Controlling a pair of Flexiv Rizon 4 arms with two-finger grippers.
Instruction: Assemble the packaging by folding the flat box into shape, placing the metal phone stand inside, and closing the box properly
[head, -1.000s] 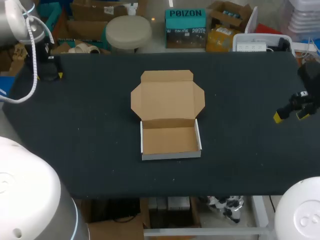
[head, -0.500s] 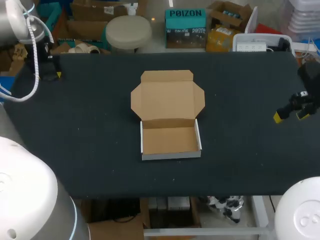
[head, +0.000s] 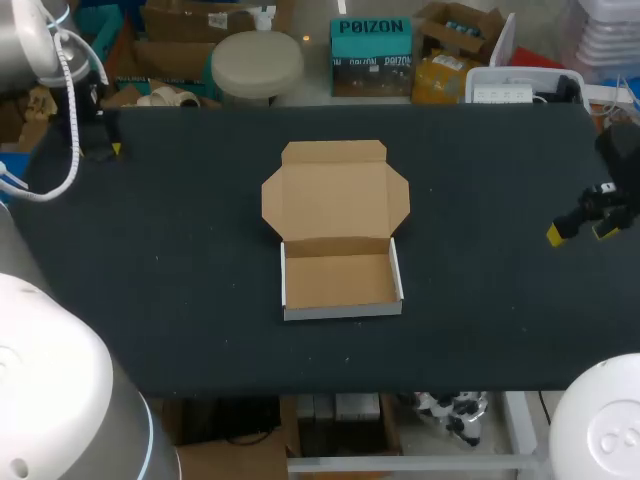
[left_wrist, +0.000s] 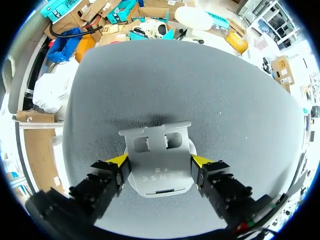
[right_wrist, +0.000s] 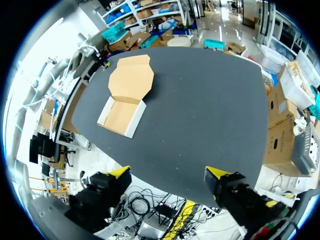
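The left pincer (left_wrist: 160, 160) is closed part-way on the metal phone stand (left_wrist: 157, 145), with a yellow tip pressed to each side edge, at the far left corner of the table (left_wrist: 215, 90). The stand is judged to be stiff, smooth and fairly heavy for its size. A slip between the tips is therefore possible unless it is gripped on the flat side edges near the middle, as it is here. It is a grey bent plate with two rectangular cut-outs and rounded corners, set against the dark, felt-like table cover. Well apart, at the table's middle, the box (head: 336, 230) is seen: thin brown card, white outside, folded into a shallow tray with its lid laid open behind. It is judged to be light and easily crushed. The right pincer (head: 580, 228) is spread wide and empty by the table's right edge.
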